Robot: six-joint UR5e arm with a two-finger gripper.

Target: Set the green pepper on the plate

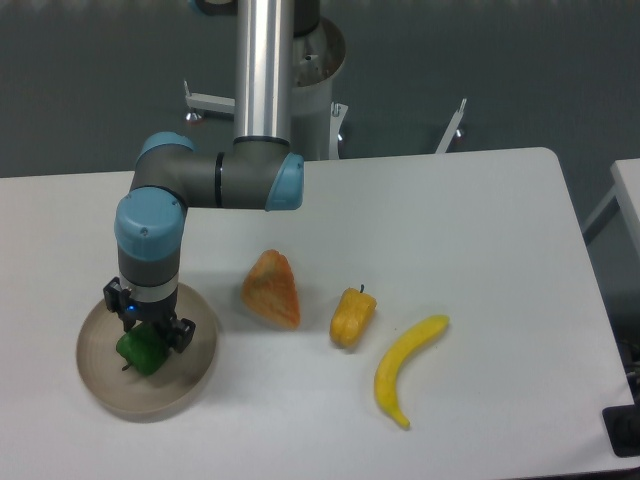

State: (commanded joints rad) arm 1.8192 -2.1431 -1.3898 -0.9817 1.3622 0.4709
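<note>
gripper [146, 338] fingertips hidden, green pepper [140, 352] top covered by gripper

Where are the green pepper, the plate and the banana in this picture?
green pepper [141, 352], fixed camera, glossy body.
plate [198, 362], fixed camera, right rim.
banana [405, 364], fixed camera, middle of curve.
</note>
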